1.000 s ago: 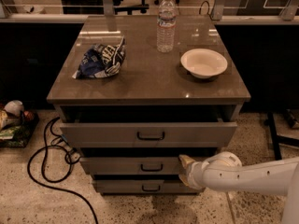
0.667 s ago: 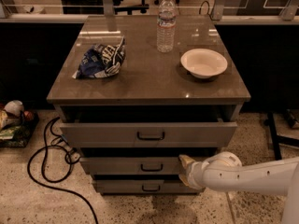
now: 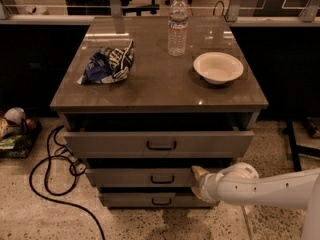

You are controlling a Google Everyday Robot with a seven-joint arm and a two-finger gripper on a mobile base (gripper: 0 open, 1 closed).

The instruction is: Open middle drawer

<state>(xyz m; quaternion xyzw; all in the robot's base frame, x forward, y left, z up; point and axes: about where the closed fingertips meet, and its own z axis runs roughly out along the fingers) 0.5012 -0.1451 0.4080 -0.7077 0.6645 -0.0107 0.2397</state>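
The gripper (image 3: pixel 199 183) sits against the front of the middle drawer (image 3: pixel 135 177), just right of its black bar handle (image 3: pixel 162 179), grip state impossible to tell; the drawer looks nearly shut, so the reach seems in hand, and next comes a secure hold and a straight outward pull

The top drawer (image 3: pixel 115 144) is jutting out over the middle drawer (image 3: pixel 130 176), narrowing the way in from above. The tool (image 3: pixel 197 183) is sitting at the middle drawer's right end, beside its handle (image 3: pixel 162 179), which is lying open to the front. A cable (image 3: pixel 45 184) is trailing over the floor at the left.
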